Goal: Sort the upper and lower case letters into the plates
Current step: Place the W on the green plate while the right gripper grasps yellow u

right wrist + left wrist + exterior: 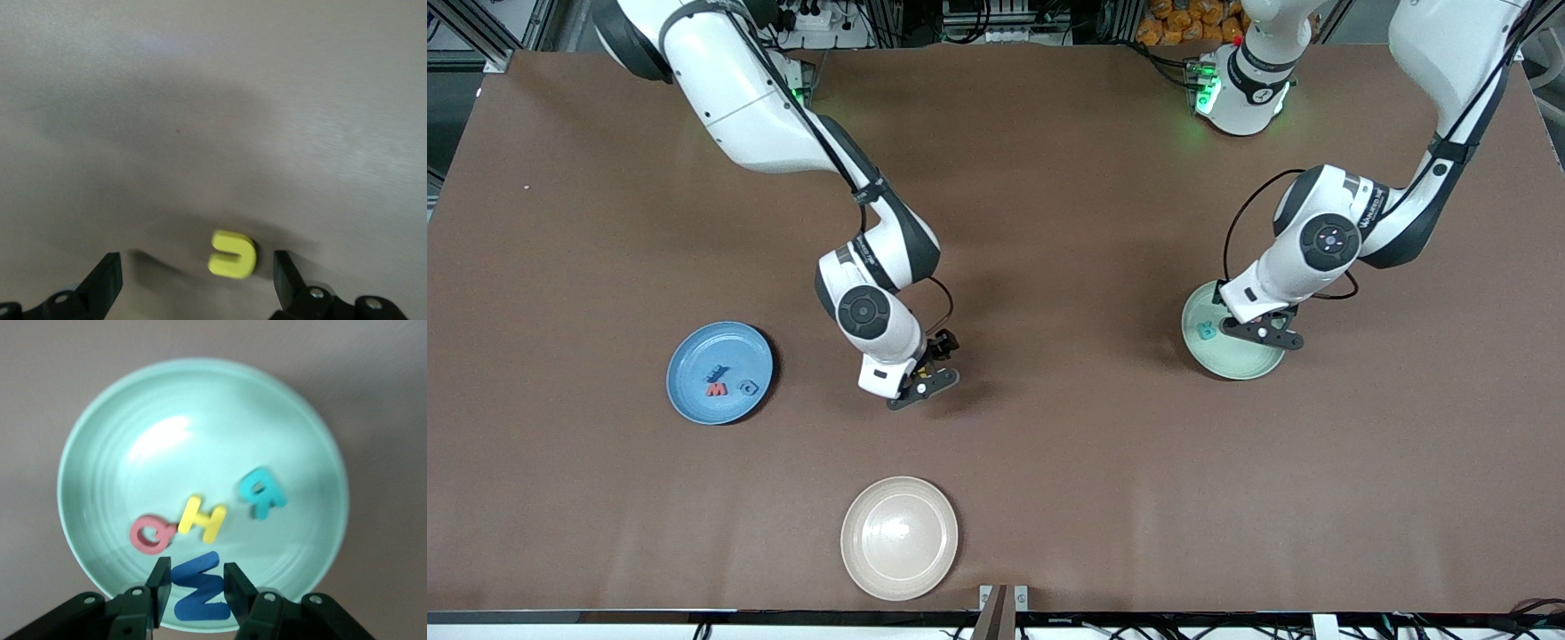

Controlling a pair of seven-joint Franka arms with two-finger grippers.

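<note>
My left gripper (1263, 331) is over the pale green plate (1232, 363), shut on a blue letter M (198, 590) held between its fingers. In that plate (113, 433) lie a pink Q (151, 533), a yellow H (202, 518) and a teal R (261, 492). My right gripper (925, 382) hangs open low over the table's middle. A small yellow letter (233, 254) lies on the table between its fingers (107, 277), close to one of them. The blue plate (694, 351), toward the right arm's end, holds a red M (717, 389) and two bluish letters.
A cream-beige round plate (899, 538) sits near the table's front edge, nearer the front camera than the right gripper. Brown tabletop lies between the three plates.
</note>
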